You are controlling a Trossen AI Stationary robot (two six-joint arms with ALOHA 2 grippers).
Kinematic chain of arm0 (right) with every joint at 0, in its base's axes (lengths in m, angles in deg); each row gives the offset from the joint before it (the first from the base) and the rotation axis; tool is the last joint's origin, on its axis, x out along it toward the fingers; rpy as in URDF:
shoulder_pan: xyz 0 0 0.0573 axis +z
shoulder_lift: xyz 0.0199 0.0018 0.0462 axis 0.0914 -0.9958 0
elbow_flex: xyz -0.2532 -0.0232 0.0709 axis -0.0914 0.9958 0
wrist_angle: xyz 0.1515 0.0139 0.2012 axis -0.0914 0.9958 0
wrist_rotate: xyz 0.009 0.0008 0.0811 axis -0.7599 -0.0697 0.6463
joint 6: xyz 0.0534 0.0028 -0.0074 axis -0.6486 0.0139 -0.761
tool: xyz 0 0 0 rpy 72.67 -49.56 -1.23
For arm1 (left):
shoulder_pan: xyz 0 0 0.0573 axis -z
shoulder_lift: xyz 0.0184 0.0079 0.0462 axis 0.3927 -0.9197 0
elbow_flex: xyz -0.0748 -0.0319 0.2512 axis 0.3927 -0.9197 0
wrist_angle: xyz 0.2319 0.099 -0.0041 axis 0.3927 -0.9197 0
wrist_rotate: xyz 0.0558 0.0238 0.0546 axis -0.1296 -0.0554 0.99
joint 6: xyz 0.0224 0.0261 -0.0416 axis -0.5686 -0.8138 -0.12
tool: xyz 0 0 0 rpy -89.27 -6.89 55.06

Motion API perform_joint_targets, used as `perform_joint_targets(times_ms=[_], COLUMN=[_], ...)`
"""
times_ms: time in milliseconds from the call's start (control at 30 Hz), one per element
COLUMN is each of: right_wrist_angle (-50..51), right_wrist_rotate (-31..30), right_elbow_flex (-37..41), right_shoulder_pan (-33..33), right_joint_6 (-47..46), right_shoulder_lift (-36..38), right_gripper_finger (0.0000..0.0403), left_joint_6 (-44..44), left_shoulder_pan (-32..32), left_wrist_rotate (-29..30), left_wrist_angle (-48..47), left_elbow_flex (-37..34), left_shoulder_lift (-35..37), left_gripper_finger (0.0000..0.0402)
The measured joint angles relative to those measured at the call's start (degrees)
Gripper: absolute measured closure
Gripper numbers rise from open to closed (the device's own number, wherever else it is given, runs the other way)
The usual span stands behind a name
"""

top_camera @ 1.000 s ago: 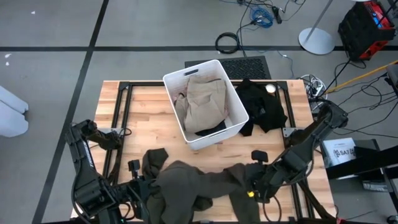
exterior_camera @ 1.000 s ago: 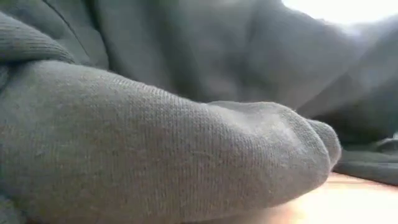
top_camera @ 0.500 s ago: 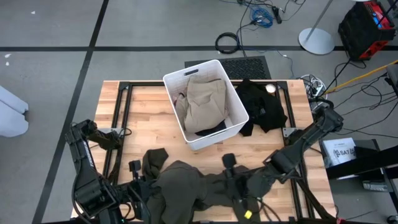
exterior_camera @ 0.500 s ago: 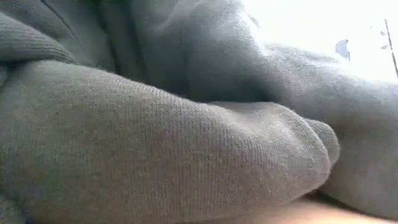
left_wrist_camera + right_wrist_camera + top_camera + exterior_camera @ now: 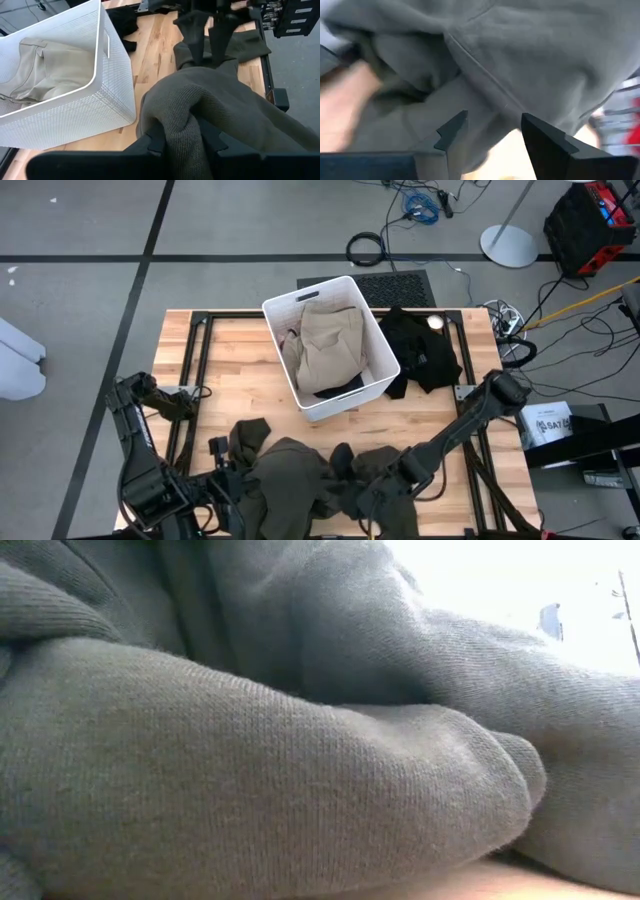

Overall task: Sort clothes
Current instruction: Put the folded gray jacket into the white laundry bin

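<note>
Wooden table (image 5: 230, 370) on a grey floor, cables and gear scattered around it. Big dark olive garment (image 5: 310, 480) bunched up along the near edge, filling the whole low view (image 5: 250, 760) too. White bin (image 5: 370, 340) mid-table, stuffed with a khaki tan piece (image 5: 330, 340) over something black. Black garment (image 5: 420, 350) heaped just beside the bin toward the far right corner. Left gripper (image 5: 182, 135) at the near left, clamped on a fold of the olive fabric. Right gripper (image 5: 492, 132) pushed in over the same olive heap, fingers (image 5: 547, 142) spread apart, nothing pinched between them.
</note>
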Motion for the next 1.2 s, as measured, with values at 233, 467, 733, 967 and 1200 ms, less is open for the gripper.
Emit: perform_joint_targets(times_ms=[233,467,733,967,1200], right_wrist_angle=[-3.37,-11.39,-19.73,-19.62,-16.33], right_wrist_rotate=[-11.73,-23.54,-30.28,-32.68,-39.01], right_elbow_flex=[-3.12,-5.82,-8.23,-11.68,-16.81], right_shoulder_pan=[2.77,3.16,2.36,1.66,1.81], right_joint_6=[16.95,31.81,36.06,34.29,37.54], right_shoulder_lift=[-6.45,-12.75,-15.78,-15.64,-12.08], right_gripper_finger=[0.0221,0.0236,0.0291,0.0396,0.0402], left_joint_6=[-0.02,-0.02,-0.02,-0.53,-3.08], left_shoulder_pan=[-0.99,-1.58,-1.58,-1.58,-1.58], left_wrist_rotate=[-0.02,-0.31,-1.22,-1.59,-2.51], left_wrist_angle=[0.02,0.02,0.23,-0.03,-0.24], left_elbow_flex=[0.00,0.00,0.00,0.00,0.00], left_shoulder_lift=[0.00,0.00,0.00,0.00,0.00], left_gripper_finger=[0.0339,0.0339,0.0338,0.0338,0.0316])
